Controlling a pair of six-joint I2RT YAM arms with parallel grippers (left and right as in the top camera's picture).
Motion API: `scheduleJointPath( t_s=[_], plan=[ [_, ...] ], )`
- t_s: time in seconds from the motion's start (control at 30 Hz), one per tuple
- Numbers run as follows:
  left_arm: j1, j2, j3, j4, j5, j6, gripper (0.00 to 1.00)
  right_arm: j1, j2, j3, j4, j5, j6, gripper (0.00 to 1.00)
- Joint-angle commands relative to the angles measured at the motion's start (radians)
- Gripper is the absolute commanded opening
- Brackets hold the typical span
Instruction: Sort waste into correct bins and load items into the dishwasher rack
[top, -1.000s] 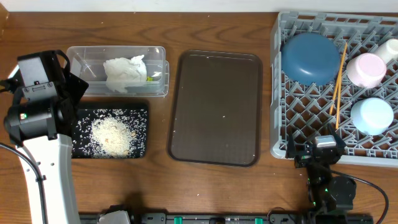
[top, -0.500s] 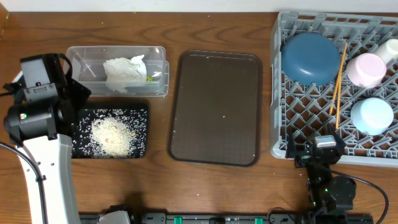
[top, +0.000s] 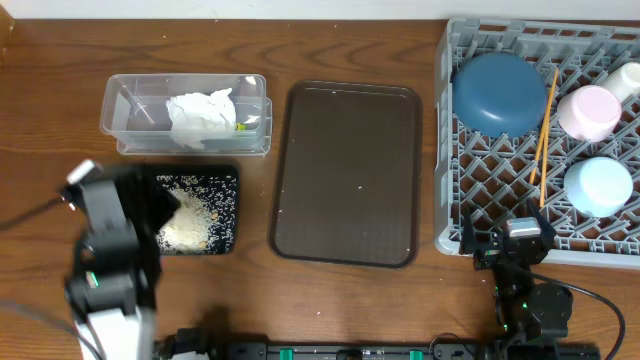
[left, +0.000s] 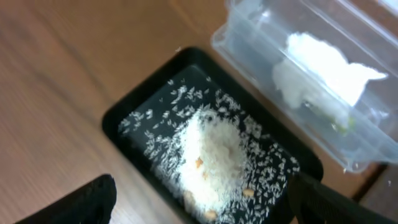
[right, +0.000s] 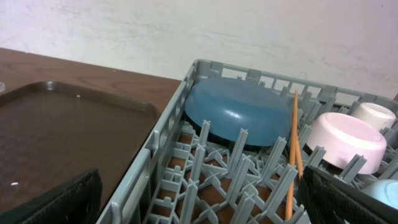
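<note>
The black tray (top: 225, 185) holds a heap of white rice (top: 190, 225), also seen in the left wrist view (left: 211, 155). The clear tub (top: 130, 100) holds the crumpled napkin (top: 203, 115) and a greenish wrapper bit (top: 240, 125). My left gripper (top: 150, 215) hangs open and empty over the tray's left part (left: 205, 208). The grey rack (top: 447, 180) holds the dark-blue bowl (top: 500, 92), pinkish bowl (top: 588, 112), light-blue bowl (top: 598, 186) and chopsticks (top: 543, 135). My right gripper (top: 512, 243) is open and empty at the rack's front edge (right: 199, 205).
A large dark brown serving tray (top: 347, 170) lies between the bins and the rack. A small white cup (top: 628, 78) sits at the rack's far right. The rack's upright pegs (right: 239, 149) stand in front of my right gripper.
My left arm has moved from beside the clear tub toward the table's front, now over the black tray's left part. The right arm has not moved.
</note>
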Motion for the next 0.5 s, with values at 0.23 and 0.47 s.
scheduleJointPath(
  t_s=[0.23,0.47],
  plan=[
    [-0.006,-0.476,-0.392,0.170,0.048,0.056,0.91,-0.007,-0.007,-0.001,-0.005,0.007,-0.010,0.99],
    [-0.009,-0.584,-0.462,0.216,0.049,0.055,0.91,-0.008,-0.007,-0.001,-0.005,0.007,-0.010,0.99]
  ],
)
